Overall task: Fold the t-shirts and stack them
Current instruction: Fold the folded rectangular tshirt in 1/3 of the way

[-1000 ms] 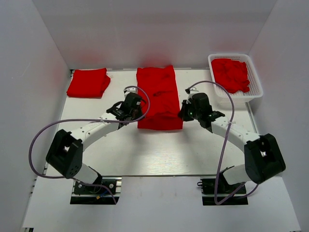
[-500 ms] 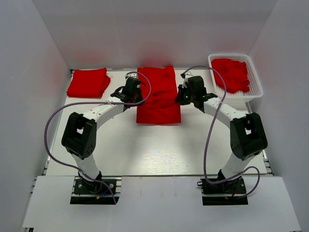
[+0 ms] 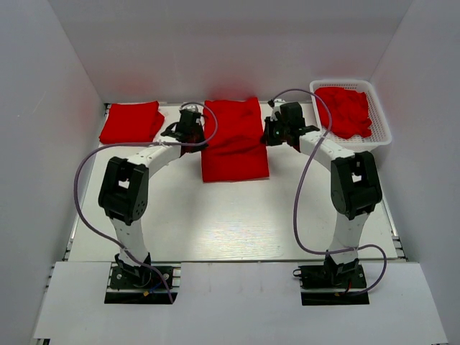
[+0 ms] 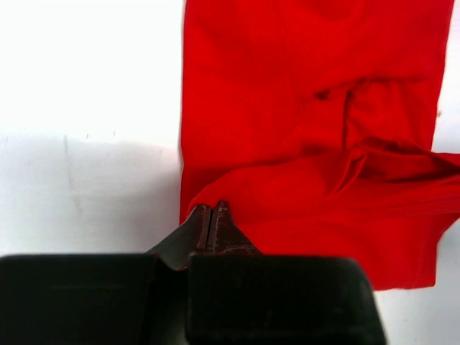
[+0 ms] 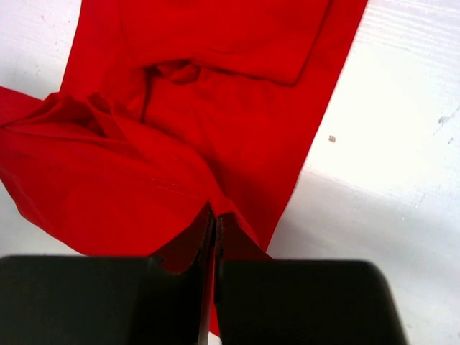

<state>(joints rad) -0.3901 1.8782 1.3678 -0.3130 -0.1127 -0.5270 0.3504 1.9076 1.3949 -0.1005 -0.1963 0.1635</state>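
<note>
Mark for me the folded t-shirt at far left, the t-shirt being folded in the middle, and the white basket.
Folded t-shirt [image 3: 131, 122]: top view, middle of its upper face.
T-shirt being folded [image 3: 233, 140]: top view, centre of the cloth.
White basket [image 3: 380, 115]: top view, right wall.

Two arms, the left arm [image 3: 123, 192] and the right arm [image 3: 353, 183], have white tube links between blocky black joints. They rise from black base plates [image 3: 140, 277] at the bottom of the frame. Lilac cables [image 3: 76, 190] loop beside each. The wrist views show dark tapered fingers [image 4: 224, 230] [image 5: 231, 248] on a flat black block.
</note>
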